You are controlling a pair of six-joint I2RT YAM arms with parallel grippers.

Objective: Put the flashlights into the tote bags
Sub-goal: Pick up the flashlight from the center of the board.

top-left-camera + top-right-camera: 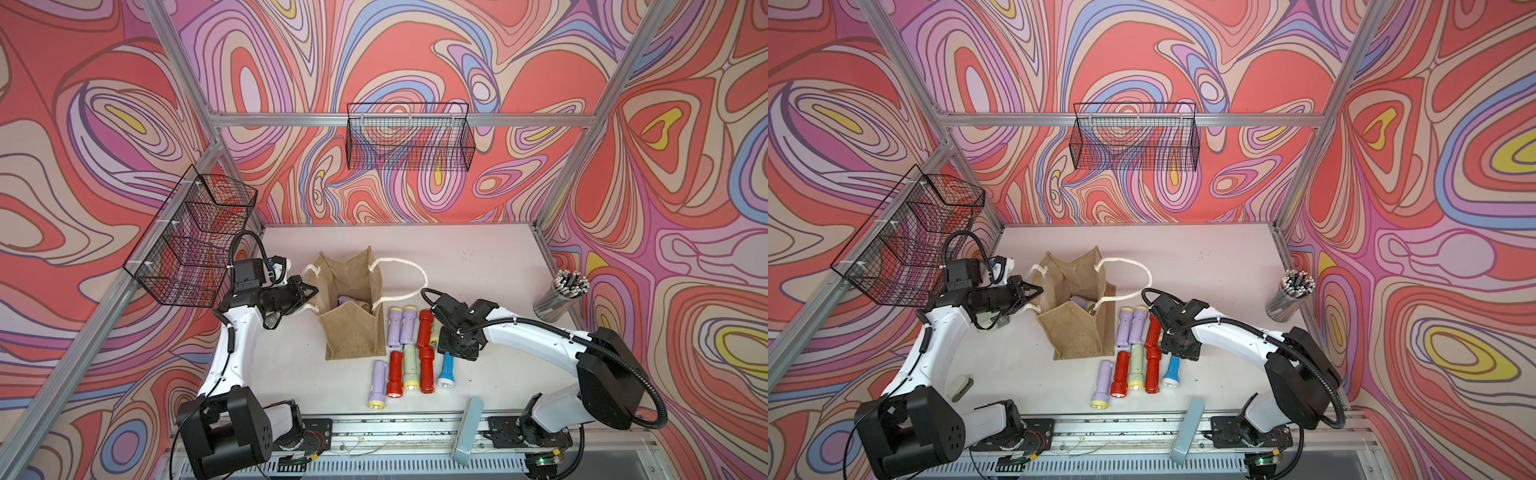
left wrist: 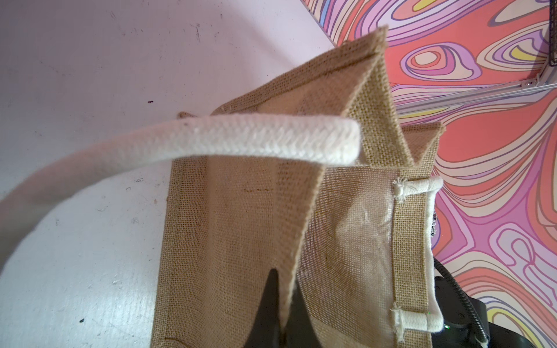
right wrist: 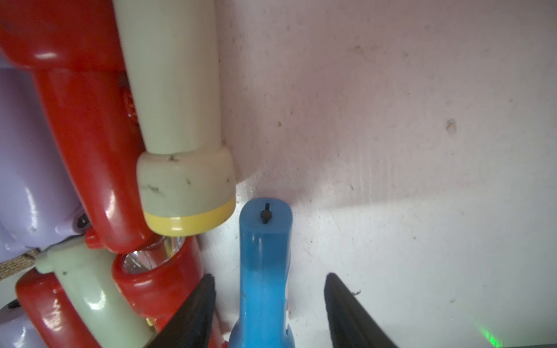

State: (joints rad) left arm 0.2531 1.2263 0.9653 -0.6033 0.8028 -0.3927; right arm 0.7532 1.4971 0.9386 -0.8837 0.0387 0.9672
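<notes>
Right wrist, right claw (image 3: 270, 274) astride blue flashlight (image 3: 265, 256); left claw (image 2: 284, 280) pinching bag (image 2: 241, 226)

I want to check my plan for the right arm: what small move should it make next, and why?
Probably close the right gripper on the blue flashlight: its open jaws straddle the body, with gaps on both sides, while the left gripper holds the tote bag open by its edge.

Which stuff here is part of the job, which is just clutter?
Job: flashlights, tote bag, left gripper shut on the bag's wall, right gripper open around the blue flashlight.
Clutter: wire baskets, cup of grey rods, grey block at the front rail.
</notes>
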